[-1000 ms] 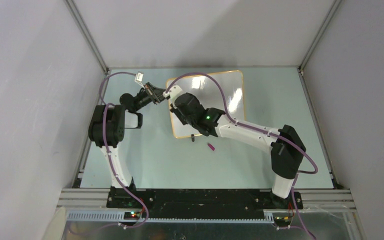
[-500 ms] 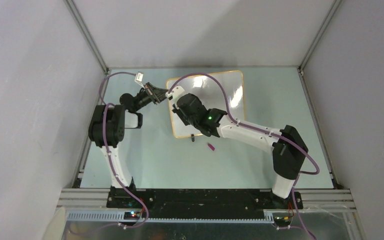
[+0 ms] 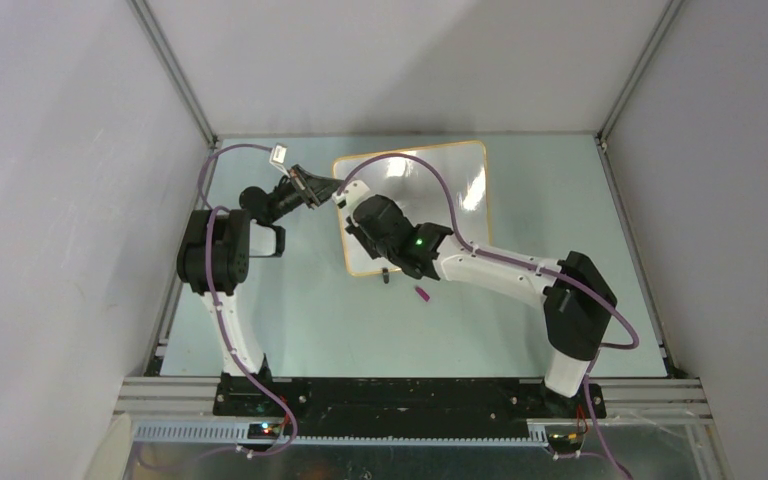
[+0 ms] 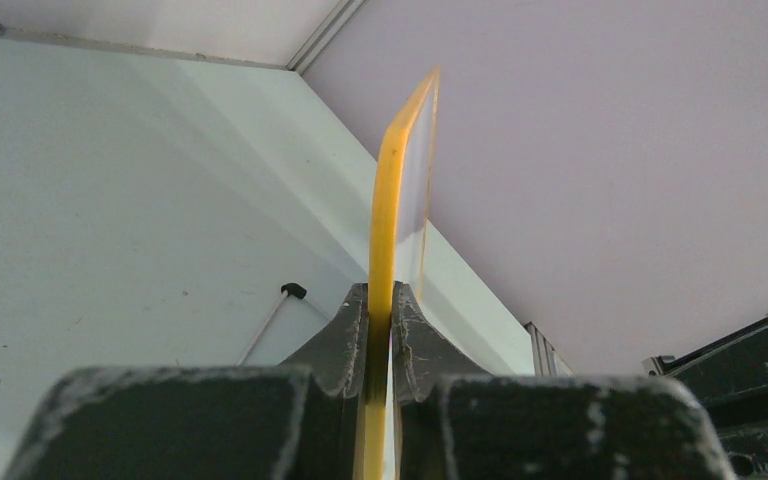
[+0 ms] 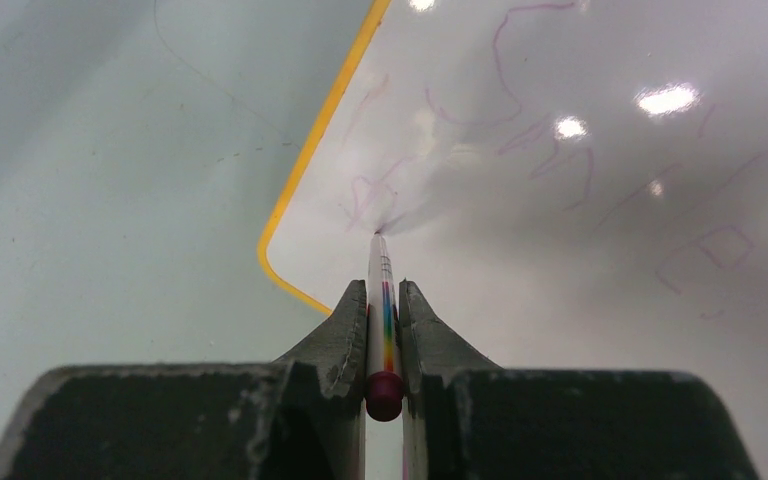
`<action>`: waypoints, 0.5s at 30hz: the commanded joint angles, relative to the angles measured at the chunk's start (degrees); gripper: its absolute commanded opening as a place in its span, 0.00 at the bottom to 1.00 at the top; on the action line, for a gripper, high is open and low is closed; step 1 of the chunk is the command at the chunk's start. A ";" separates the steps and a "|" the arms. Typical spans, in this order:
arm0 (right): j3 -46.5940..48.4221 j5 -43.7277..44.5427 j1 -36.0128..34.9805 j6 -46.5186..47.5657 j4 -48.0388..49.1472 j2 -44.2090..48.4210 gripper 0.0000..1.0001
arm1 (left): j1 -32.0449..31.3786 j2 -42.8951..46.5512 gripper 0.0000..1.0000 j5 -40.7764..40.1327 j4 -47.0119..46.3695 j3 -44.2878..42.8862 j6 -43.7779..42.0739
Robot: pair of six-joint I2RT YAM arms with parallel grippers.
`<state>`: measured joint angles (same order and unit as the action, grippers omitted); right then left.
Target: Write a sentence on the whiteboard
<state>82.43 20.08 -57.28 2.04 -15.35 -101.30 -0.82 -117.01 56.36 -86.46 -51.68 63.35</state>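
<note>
My right gripper (image 5: 382, 292) pinches a marker (image 5: 385, 330), its tip on the whiteboard (image 5: 580, 260) near a corner, among faint purple strokes (image 5: 550, 160); my left gripper (image 4: 381, 300) clamps the board's yellow edge, far on the table (image 3: 290, 320). Mid-sentence, I judge; next calls for steady pressure and a sideways stroke

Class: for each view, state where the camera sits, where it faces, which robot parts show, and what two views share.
Top external: above, behind the bases, looking down on both arms and the whiteboard.
Left wrist: along the left gripper, shut on the whiteboard's edge.
Right wrist: along the right gripper and marker onto the whiteboard.
Shared: the whiteboard.
</note>
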 commanded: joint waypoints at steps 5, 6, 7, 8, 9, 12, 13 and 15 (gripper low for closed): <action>-1.43 2.06 0.06 -0.18 0.11 1.16 0.00 | -0.86 0.30 0.00 3.25 -1.17 0.97 -3.68; -1.41 2.07 0.06 0.07 0.38 1.40 0.00 | -0.86 0.34 0.00 3.24 -1.17 0.97 -3.74; -1.12 1.83 0.17 0.16 0.40 1.77 0.00 | -0.85 0.33 0.00 3.23 -1.17 1.01 -3.69; -0.82 1.78 0.22 0.29 0.15 2.01 0.00 | -0.85 0.31 0.00 3.28 -1.17 1.02 -3.73; -0.22 1.65 0.18 0.31 -0.38 2.60 0.00 | -0.85 0.30 0.00 3.24 -1.17 1.04 -3.69; 0.45 0.41 0.10 0.10 -0.84 4.49 0.00 | -0.81 0.29 0.00 3.25 -1.17 0.97 -3.68; 0.45 0.19 0.08 -0.01 -1.04 5.44 0.00 | -0.84 0.29 0.00 3.29 -1.22 1.01 -3.67; 0.28 -0.33 -0.12 -0.10 -1.26 6.70 0.00 | -0.85 0.29 0.00 3.24 -1.18 1.02 -3.67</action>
<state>81.54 20.03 -57.63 1.58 -16.45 -99.98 -0.82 -117.01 56.36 -86.48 -51.68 63.40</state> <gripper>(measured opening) 0.142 0.101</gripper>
